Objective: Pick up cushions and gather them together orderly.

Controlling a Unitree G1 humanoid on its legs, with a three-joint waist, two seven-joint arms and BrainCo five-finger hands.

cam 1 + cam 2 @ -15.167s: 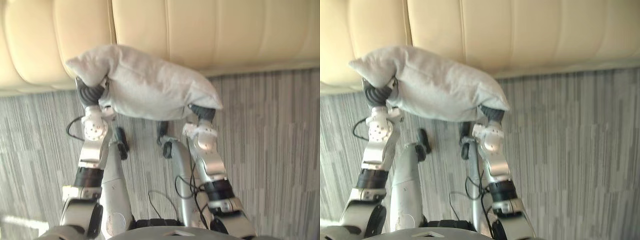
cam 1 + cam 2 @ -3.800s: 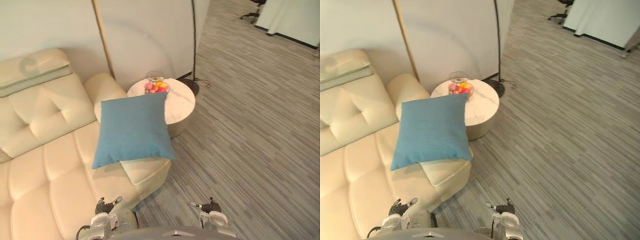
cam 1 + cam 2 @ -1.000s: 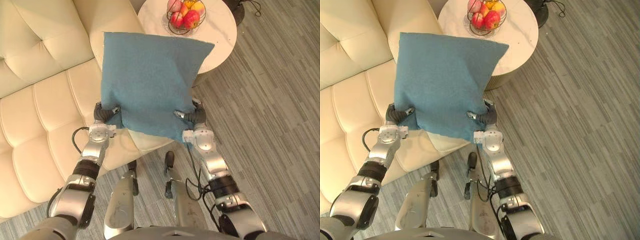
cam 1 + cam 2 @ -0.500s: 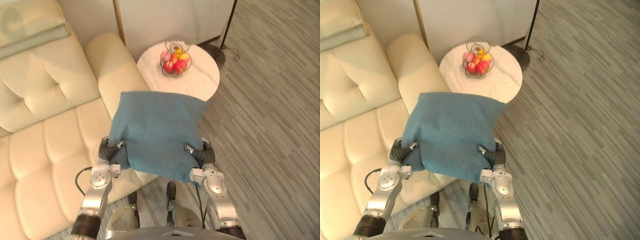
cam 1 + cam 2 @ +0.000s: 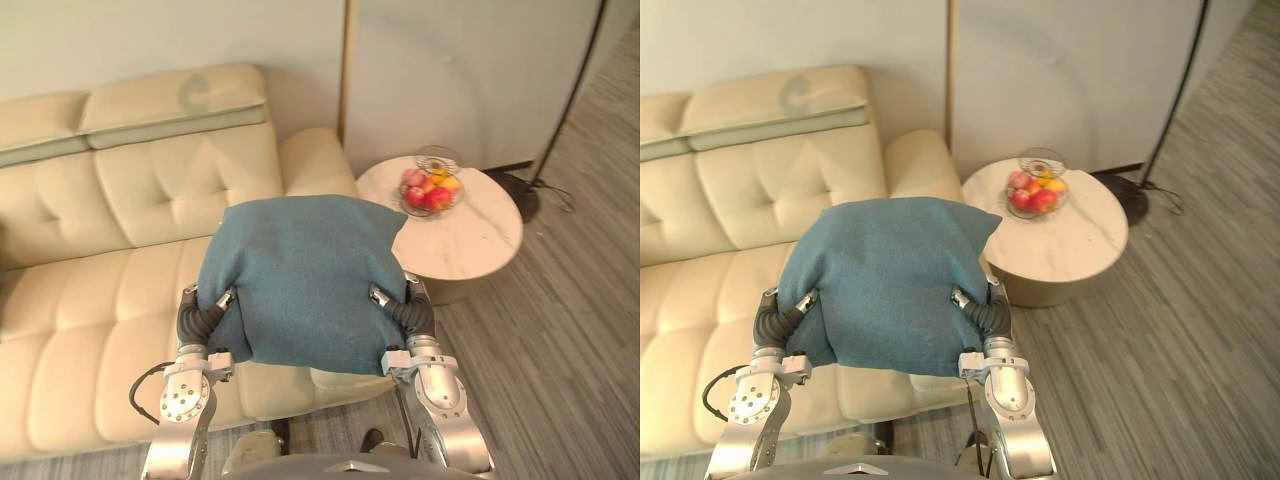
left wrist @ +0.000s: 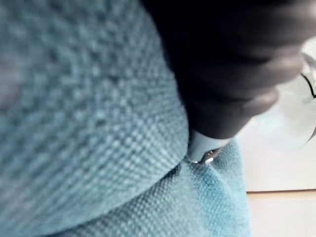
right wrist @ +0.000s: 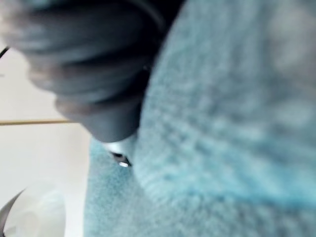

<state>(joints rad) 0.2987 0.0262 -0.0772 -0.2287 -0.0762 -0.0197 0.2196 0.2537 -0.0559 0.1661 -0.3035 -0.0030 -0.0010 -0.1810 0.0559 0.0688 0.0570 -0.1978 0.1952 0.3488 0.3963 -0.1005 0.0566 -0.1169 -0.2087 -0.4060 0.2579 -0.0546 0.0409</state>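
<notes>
Left eye view: the blue cushion (image 5: 300, 285) hangs over the sofa (image 5: 100, 300) seat, the left hand (image 5: 198, 318) and right hand (image 5: 410, 315) each pinching a side edge, and I reckon such shallow grips could let it sag and slip out.
</notes>
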